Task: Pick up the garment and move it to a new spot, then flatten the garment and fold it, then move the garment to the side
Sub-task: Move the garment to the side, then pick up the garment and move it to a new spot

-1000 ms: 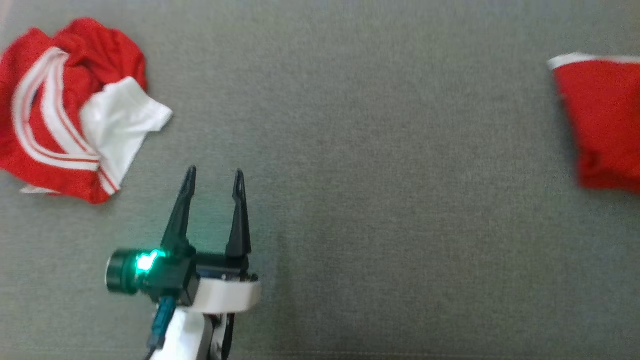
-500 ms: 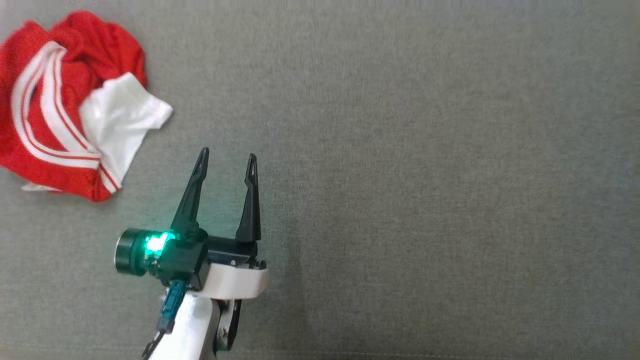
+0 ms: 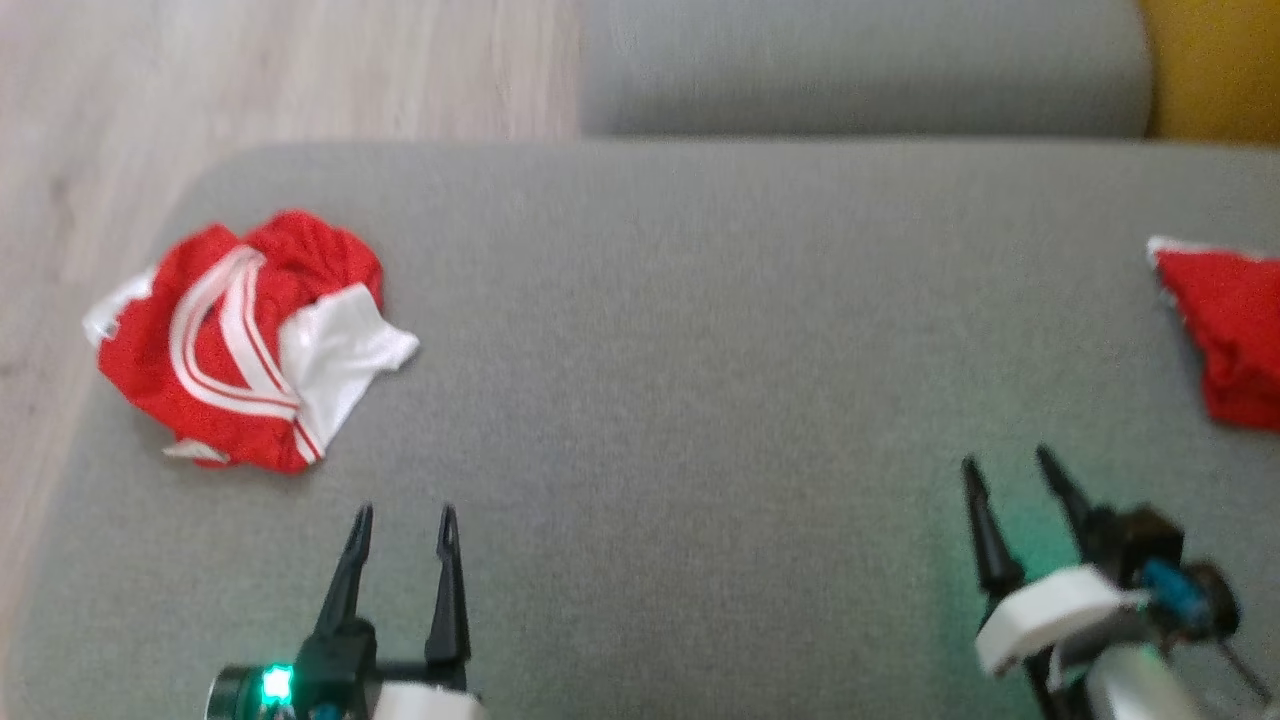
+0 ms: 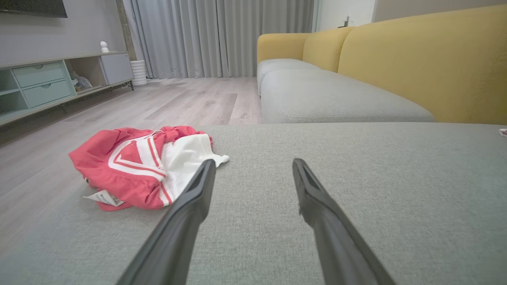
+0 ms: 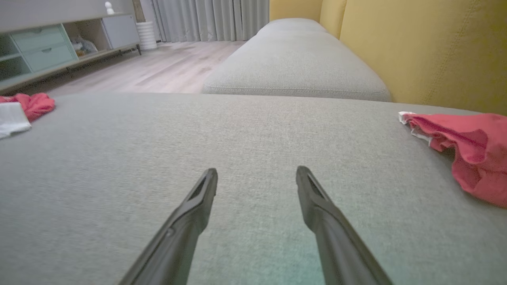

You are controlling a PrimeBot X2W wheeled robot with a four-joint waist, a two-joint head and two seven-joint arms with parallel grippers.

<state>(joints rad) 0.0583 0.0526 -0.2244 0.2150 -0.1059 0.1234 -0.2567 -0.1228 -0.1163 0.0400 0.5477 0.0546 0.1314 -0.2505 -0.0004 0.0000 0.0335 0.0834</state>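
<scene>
Head view, upper left of frame: wood floor point(image 3: 250, 70) beyond the rounded corner of the grey cushion point(image 3: 700, 350). At mid-left of frame the garment point(image 3: 240, 340) lies crumpled on the cushion near that corner. It's red w/ white stripes, and a white panel sticks out twd the centre. In the left wrist view a small label point(image 4: 103, 197) shows at its near edge. At bottom left of frame the left gripper point(image 3: 405, 512) sits below & slightly right of the garment, apart from it, fingers pointing up-frame. Its jaws are parted wide w/ nothing btwn them. At lower right of frame the right gripper point(image 3: 1005, 460) leans a bit twd the left. Its jaws are likewise spread & hold nothing. At the right edge of frame, up & right of that gripper and not touching it, lies a second red cloth point(image 3: 1225, 335) w/ a white edge. Upper right corner: yellow backrest point(image 3: 1215, 65).
</scene>
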